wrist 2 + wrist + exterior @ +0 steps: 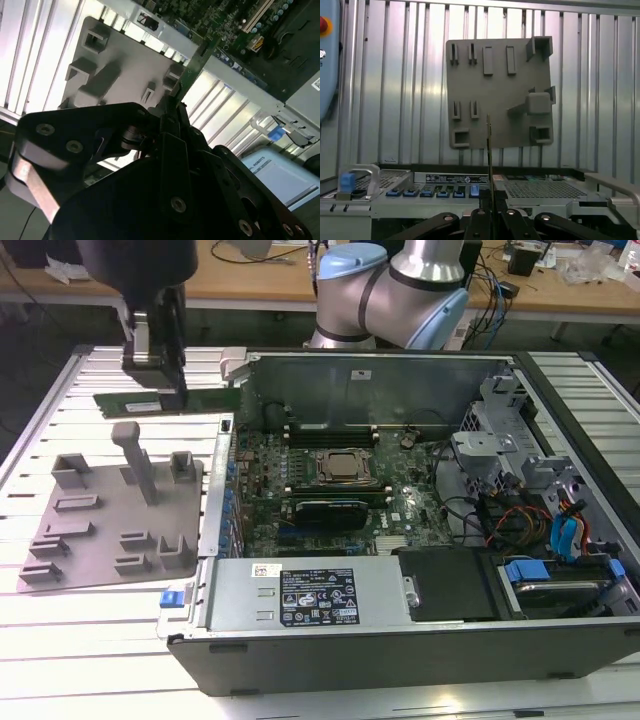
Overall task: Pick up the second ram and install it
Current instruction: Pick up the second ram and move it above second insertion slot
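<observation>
The second ram [212,397] is a long thin green stick held level in the air, above the slatted table and just outside the open computer case's wall on the exterior view's left. My gripper [170,392] is shut on it near its middle. In both wrist views the stick appears edge-on, rising out of the closed black fingers: second ram [192,70], gripper [169,107]; second ram [489,150], gripper [490,212]. The motherboard's long memory slots [330,430] lie behind and in front of the CPU socket [345,468] inside the case.
A grey fixture plate [110,525] with an upright post [135,455] and small holders lies on the table below the gripper. The open case [400,500] holds a black-shrouded card [325,510], cables and drive bays on the exterior view's right. The arm's base stands behind it.
</observation>
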`<action>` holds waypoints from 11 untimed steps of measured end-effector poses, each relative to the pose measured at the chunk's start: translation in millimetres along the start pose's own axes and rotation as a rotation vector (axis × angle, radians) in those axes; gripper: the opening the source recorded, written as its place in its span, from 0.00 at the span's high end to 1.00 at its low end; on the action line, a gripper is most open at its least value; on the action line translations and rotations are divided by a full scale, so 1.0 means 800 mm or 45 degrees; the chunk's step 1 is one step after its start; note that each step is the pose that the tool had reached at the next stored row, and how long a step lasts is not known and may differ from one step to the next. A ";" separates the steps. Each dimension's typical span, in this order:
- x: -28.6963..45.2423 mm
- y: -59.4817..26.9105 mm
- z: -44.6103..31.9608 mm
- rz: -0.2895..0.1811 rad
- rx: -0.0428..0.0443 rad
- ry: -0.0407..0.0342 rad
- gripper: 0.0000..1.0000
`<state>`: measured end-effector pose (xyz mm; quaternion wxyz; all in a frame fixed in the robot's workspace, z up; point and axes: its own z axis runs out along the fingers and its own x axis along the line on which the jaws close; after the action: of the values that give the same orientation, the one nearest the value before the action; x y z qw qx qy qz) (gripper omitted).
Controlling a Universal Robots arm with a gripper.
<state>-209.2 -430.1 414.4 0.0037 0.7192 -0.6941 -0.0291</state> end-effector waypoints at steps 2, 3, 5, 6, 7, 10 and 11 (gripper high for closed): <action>-0.0040 -0.012 -0.0003 0.000 0.000 0.0002 0.89; -0.0073 -0.022 -0.0005 0.000 0.000 0.0001 0.89; -0.0097 -0.033 -0.0008 0.000 0.000 0.0004 0.89; -0.0111 -0.040 -0.0010 0.000 0.000 0.0005 0.89; -0.0125 -0.048 -0.0012 0.000 -0.001 0.0005 0.89; -0.0159 -0.067 -0.0018 0.000 -0.001 0.0007 0.89; -0.0172 -0.075 -0.0020 0.000 -0.001 0.0006 0.89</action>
<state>-149.3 -414.2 413.7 0.0041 0.7193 -0.6941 -0.0291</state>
